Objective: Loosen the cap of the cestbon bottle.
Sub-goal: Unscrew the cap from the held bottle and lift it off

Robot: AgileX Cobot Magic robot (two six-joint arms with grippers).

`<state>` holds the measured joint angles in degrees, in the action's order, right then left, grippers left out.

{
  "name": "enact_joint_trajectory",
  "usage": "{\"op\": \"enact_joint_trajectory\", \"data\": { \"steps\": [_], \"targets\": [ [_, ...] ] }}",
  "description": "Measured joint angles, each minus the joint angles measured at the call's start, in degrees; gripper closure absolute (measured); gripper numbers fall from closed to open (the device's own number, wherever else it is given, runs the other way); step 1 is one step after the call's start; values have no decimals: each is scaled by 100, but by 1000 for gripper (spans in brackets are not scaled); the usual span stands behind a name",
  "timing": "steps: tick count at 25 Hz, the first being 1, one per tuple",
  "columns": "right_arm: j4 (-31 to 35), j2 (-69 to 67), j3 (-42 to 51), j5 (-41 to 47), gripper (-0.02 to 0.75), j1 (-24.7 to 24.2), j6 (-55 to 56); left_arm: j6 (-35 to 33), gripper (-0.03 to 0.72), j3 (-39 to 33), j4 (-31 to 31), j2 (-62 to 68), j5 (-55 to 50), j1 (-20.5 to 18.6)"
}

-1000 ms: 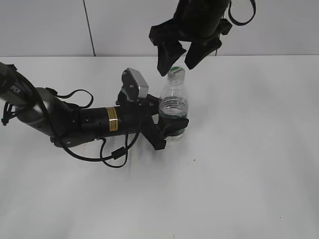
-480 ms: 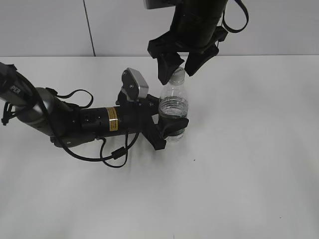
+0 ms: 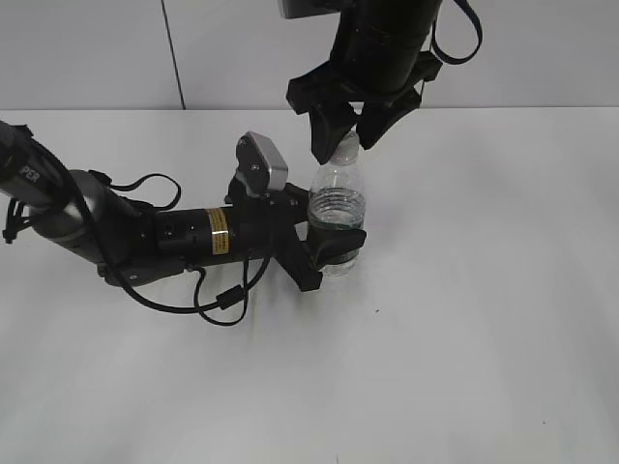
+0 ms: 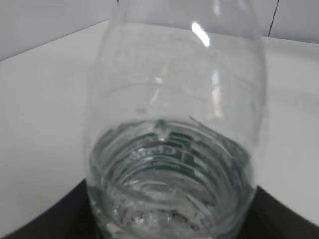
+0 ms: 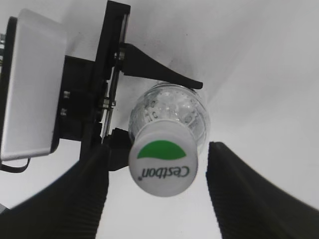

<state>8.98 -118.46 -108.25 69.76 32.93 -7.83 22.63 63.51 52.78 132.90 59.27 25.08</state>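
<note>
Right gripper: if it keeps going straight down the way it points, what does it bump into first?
Probably the cap. The right gripper points down at it with a finger on each side, open, so the cap would likely slip between them.

The left arm lies low along the counter, its tool clamped. The right tool hangs from above, fingers spread apart.

right end effector lowered, straddling cap

bottles: 1 | caps: 1 | grippers: 2
</note>
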Motion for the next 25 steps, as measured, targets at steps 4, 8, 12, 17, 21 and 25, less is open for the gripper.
{"op": "enact_joint_trajectory", "data": {
  "steps": [4, 8, 12, 17, 21, 25],
  "targets": [
    [-41, 0, 0, 4, 400, 0, 0, 0, 276, 0, 0, 0, 0, 0],
    [-68, 0, 0, 4, 437, 0, -34, 0, 276, 0, 0, 0, 0, 0],
    [-70, 0, 0, 4, 437, 0, -688, 0, 276, 0, 0, 0, 0, 0],
    [-75, 0, -6, 4, 437, 0, -2668, -6, 276, 0, 6, 0, 0, 0],
    [-88, 0, -24, -2, 437, 0, -4493, -16, 276, 0, 16, 0, 5, 0],
    [-110, 0, -53, -2, 437, 0, -5863, -21, 276, 0, -1, 0, 0, 0]
  ]
}}
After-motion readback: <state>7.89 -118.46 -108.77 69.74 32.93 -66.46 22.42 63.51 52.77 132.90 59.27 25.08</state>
